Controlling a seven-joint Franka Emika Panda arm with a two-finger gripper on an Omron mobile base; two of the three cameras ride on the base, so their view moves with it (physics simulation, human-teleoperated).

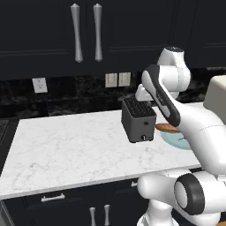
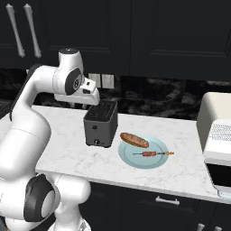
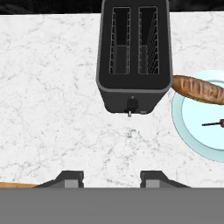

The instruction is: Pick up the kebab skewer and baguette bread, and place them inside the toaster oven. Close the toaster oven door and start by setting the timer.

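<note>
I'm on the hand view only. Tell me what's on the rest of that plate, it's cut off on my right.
Observer: In the right base view the pale blue plate holds the baguette bread on its far left rim and the kebab skewer nearer the middle, apart from the bread.
Operator: Give me where the toaster oven is.
Observer: The toaster oven stands at the right end of the counter, past the plate.
Operator: Report its door.
Observer: The toaster oven door is cut off by the frame edge; I cannot tell its state.
Operator: Say where the gripper hangs.
Observer: The gripper hangs open over the counter, in front of the dark slot toaster.
</note>
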